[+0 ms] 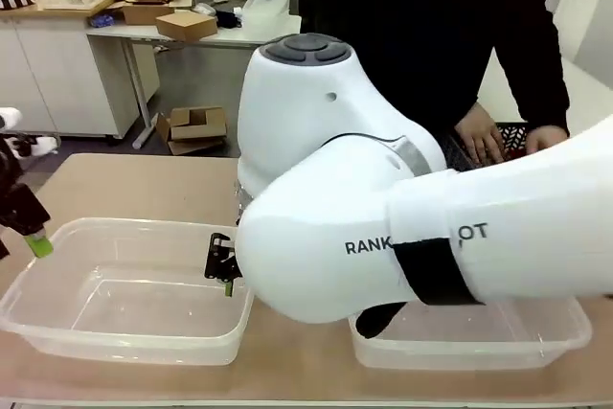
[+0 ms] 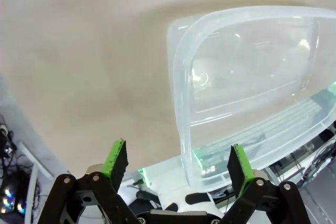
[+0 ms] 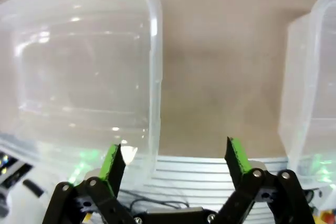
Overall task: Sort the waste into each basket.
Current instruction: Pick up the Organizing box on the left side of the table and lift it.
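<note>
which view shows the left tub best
Front view: the left tub shows almost whole, with nothing in it. The left wrist view gives one rounded corner of it. The right wrist view has one tub and a second tub across a gap; which is the left one I cannot tell.

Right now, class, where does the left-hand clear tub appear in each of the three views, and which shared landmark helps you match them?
Front view: the left tub is at the lower left.
Left wrist view: its rounded corner takes the right half.
Right wrist view: it takes the upper left; the other tub is at the right edge.
Shared landmark: the tan table top around the tub.
</note>
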